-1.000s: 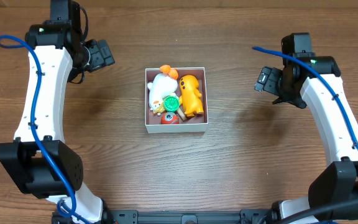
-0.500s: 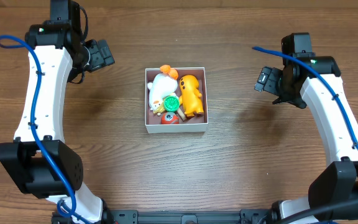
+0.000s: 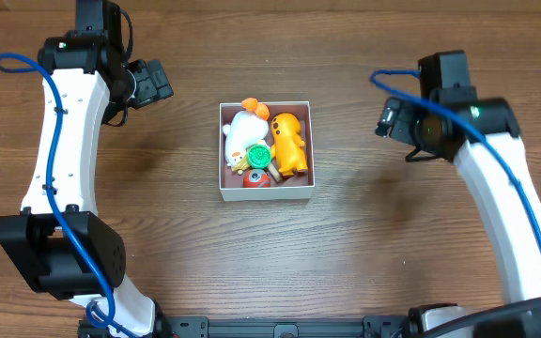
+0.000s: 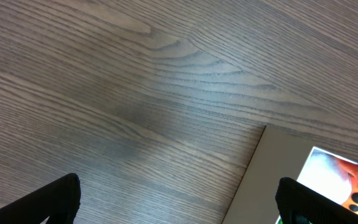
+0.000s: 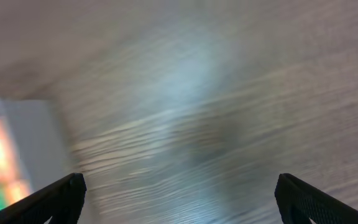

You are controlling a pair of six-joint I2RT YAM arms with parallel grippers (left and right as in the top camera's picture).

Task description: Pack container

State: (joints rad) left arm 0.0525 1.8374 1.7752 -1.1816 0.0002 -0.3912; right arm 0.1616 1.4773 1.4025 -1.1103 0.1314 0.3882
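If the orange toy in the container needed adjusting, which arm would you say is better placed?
Probably the right: the orange toy lies on the container's right side, nearest the open, empty right gripper; the left gripper would have to cross the white toy.

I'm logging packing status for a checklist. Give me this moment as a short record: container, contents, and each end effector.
container: square, white walls, upright, between the arms
contents: white toy, orange toy, green disc, red round toy
left end effector: open, empty, apart from the container
right end effector: open, empty, apart from the container
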